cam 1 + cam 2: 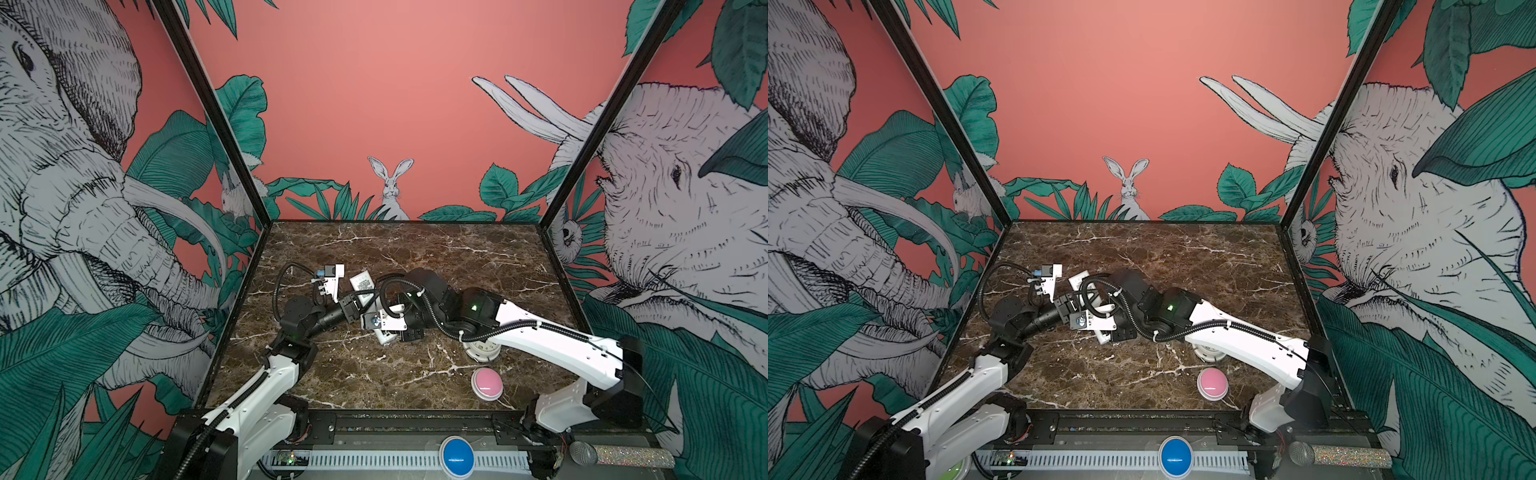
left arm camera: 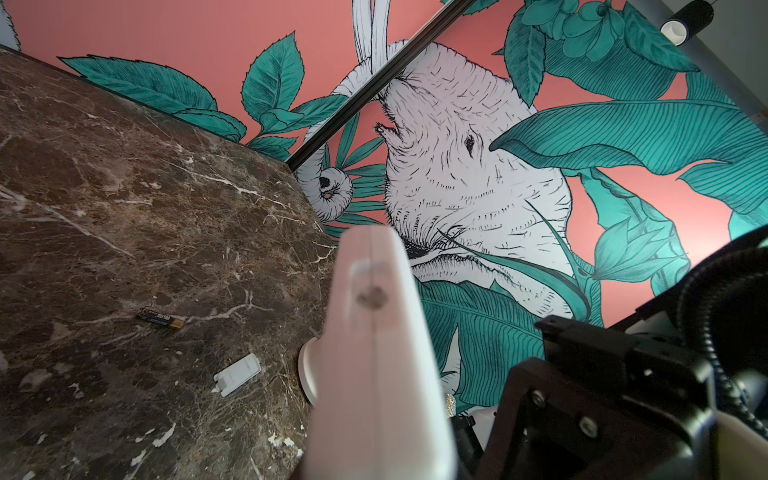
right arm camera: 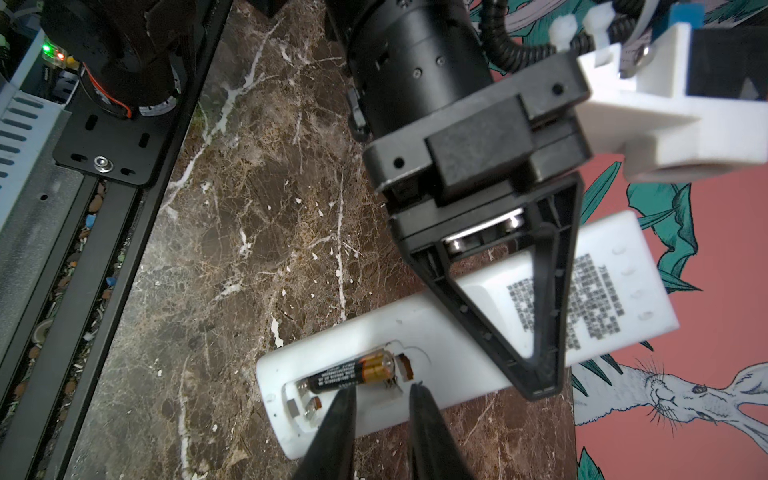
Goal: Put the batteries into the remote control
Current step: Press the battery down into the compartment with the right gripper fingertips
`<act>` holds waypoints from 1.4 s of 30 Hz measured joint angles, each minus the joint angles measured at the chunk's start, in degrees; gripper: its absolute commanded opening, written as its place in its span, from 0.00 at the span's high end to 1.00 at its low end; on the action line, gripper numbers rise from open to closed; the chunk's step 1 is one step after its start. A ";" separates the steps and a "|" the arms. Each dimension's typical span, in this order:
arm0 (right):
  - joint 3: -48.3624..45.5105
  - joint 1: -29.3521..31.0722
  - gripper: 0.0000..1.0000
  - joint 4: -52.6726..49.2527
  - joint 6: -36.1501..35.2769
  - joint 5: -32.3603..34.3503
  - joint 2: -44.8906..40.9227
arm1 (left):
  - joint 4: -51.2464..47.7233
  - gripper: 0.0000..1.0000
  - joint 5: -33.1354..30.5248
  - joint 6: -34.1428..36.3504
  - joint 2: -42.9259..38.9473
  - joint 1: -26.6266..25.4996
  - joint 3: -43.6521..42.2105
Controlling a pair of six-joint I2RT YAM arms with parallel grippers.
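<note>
The white remote control (image 3: 478, 316) is held back up high above the marble, its sticker toward the far end. My left gripper (image 3: 536, 374) is shut on it across the middle. Its battery bay is uncovered, with one black and gold battery (image 3: 353, 374) in the far slot and the near slot bare. My right gripper (image 3: 382, 395) hovers over that bare slot, its black fingertips (image 3: 343, 399) apart with nothing between them. A second battery (image 2: 160, 319) lies loose on the table. In both top views the remote (image 1: 362, 286) (image 1: 1079, 279) shows mostly under the two wrists.
The small white cover piece (image 2: 237, 374) lies on the marble near the loose battery. A round white clock (image 1: 482, 351) sits under my right forearm, with a pink button (image 1: 487, 384) in front of it. A blue button (image 1: 457, 455) and a microphone (image 1: 619, 455) lie off the front edge.
</note>
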 measured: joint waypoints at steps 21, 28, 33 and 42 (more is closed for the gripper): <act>0.00 0.04 0.78 0.00 -0.63 0.24 1.73 | 0.02 1.00 0.09 -0.02 0.24 0.00 0.00; 0.00 0.04 0.79 0.22 -0.66 0.42 1.84 | 0.02 1.00 0.22 -0.04 0.28 0.00 0.00; -0.02 0.04 0.80 0.39 -0.87 0.68 2.36 | 0.00 1.00 0.22 -0.02 0.28 0.00 0.00; -0.02 0.07 0.82 0.50 -1.16 1.36 2.51 | 0.00 1.00 0.20 -0.02 0.42 0.00 0.00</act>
